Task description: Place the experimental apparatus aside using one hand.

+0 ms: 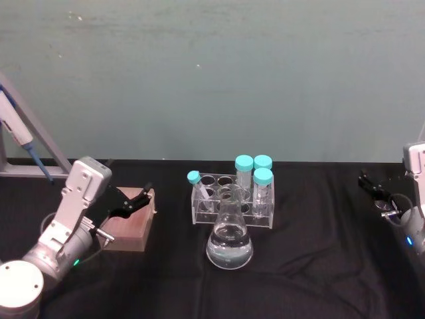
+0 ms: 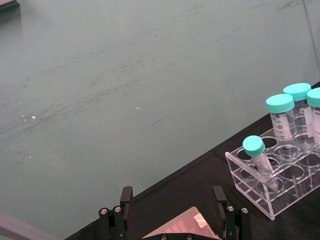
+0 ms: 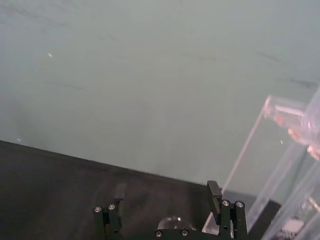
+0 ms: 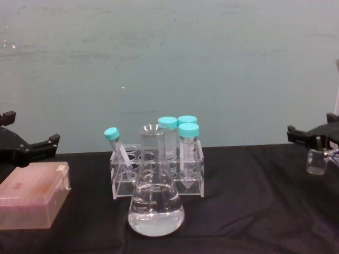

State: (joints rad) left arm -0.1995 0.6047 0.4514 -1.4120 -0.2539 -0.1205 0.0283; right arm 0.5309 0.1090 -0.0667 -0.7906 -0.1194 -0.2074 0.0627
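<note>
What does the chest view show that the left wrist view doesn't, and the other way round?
Chest view, not left wrist: the conical flask of clear liquid in front of the rack, and the right gripper, open, with a small beaker under it at the far right. Left wrist, not chest: the gap between the left gripper's fingers, from behind, above a corner of the box. Both: the left gripper, the rack with four teal-capped tubes, one leaning, and the box.
</note>
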